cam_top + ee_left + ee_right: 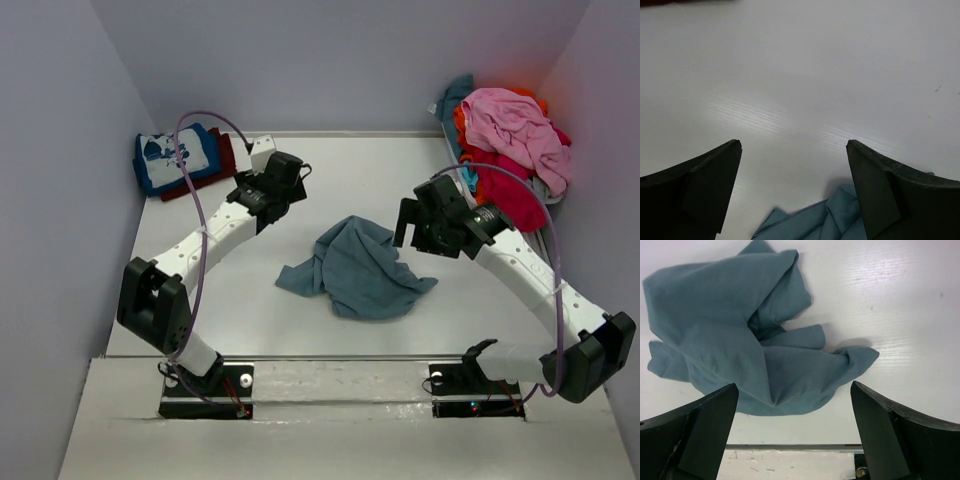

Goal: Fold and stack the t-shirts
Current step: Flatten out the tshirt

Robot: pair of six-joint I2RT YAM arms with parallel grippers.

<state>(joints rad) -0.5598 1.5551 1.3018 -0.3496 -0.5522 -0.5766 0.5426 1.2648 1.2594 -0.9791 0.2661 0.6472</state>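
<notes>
The right gripper (795, 390), spread wide and empty, hovers by the crumpled slate-blue t-shirt (740, 340), which lies mid-table at its 8 o'clock in the top view. The left gripper (794, 145), equally spread, has it at 4 o'clock. Each should probably pinch one outer edge, single layer only, then pull apart to flatten before folding

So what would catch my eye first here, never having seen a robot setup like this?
Probably the crumpled slate-blue t-shirt lying alone in the middle of the white table, with the left gripper and the right gripper open, one on either side of it. After that, the bright heap of pink, red and orange shirts in the far right corner, and the small folded stack in the far left corner.
</notes>
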